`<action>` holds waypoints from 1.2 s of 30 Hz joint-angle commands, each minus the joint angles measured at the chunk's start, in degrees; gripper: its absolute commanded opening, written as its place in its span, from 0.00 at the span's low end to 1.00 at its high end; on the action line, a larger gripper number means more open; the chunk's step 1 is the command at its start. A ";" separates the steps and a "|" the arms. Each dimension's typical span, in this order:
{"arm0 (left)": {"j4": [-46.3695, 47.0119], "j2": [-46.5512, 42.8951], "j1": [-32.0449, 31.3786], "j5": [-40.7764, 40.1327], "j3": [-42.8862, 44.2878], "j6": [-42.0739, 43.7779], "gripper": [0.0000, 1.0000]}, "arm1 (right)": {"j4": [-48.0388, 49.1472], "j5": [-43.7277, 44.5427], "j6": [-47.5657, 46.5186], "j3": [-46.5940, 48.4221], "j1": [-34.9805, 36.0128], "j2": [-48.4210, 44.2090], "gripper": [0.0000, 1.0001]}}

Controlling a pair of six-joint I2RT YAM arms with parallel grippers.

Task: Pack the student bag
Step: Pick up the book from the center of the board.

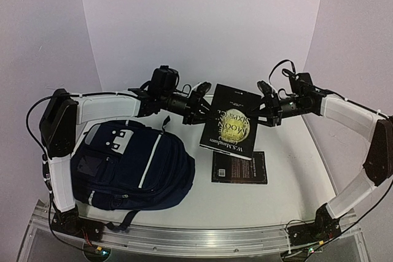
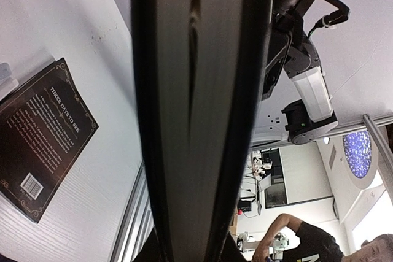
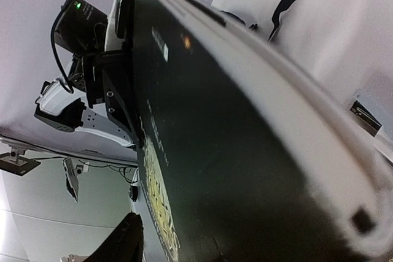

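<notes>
Student bag [image 1: 132, 167]: navy-blue fabric backpack lying on white bench [image 1: 288, 179], nearside of left tool [image 1: 202, 105].
Left tool: clamping black moon-cover book [image 1: 230, 121] aloft, likely for bagging.
Right tool [image 1: 263, 111]: sitting at book's opposite edge; grip unclear.

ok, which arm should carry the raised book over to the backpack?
Left. The left gripper clamps the raised book, and the student bag lies on that arm's side. The right gripper sits at the book's other edge, farther from the bag; its grip is unclear.
</notes>
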 commanded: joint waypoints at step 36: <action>-101.19 2.22 -21.38 -78.96 19.77 -10.38 0.63 | 7.06 3.24 7.17 -6.32 3.99 -7.66 0.00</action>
